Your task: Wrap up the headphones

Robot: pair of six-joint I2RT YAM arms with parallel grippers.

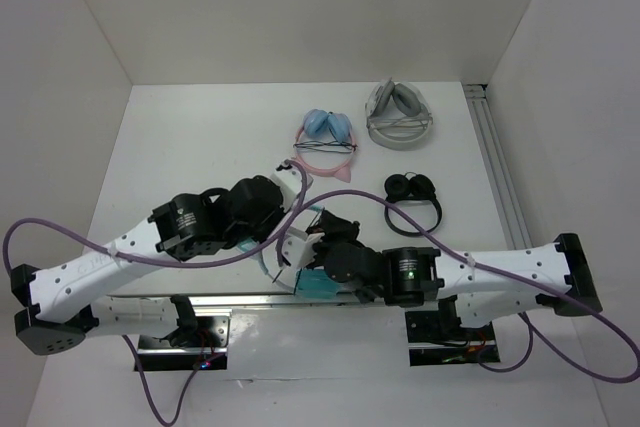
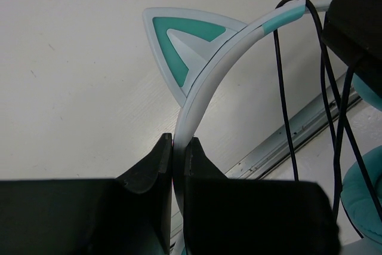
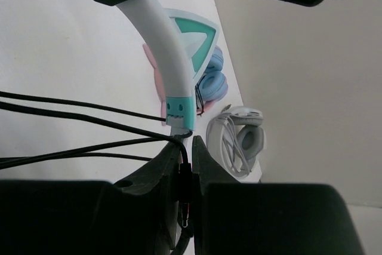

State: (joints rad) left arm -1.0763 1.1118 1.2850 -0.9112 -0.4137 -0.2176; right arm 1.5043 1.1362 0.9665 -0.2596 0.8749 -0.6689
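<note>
The headphones (image 1: 316, 285) are held up between both arms near the table's front edge. They have teal cups (image 2: 365, 190), a pale headband (image 2: 206, 85) with a teal-and-white cat ear (image 2: 186, 46), and a thin black cable (image 2: 280, 88). My left gripper (image 2: 179, 141) is shut on the headband just below the ear. My right gripper (image 3: 187, 143) is shut on the cable's plug (image 3: 186, 174), right under the headband's teal end (image 3: 180, 111). Several cable strands (image 3: 71, 117) run off to the left across the headphones.
Behind the arms lie pink cat-ear headphones with light blue cups (image 1: 325, 140), white-grey headphones with a wrapped cord (image 1: 399, 115) and small black headphones (image 1: 411, 190). A metal rail (image 1: 497, 167) runs along the table's right side, and white walls enclose the table.
</note>
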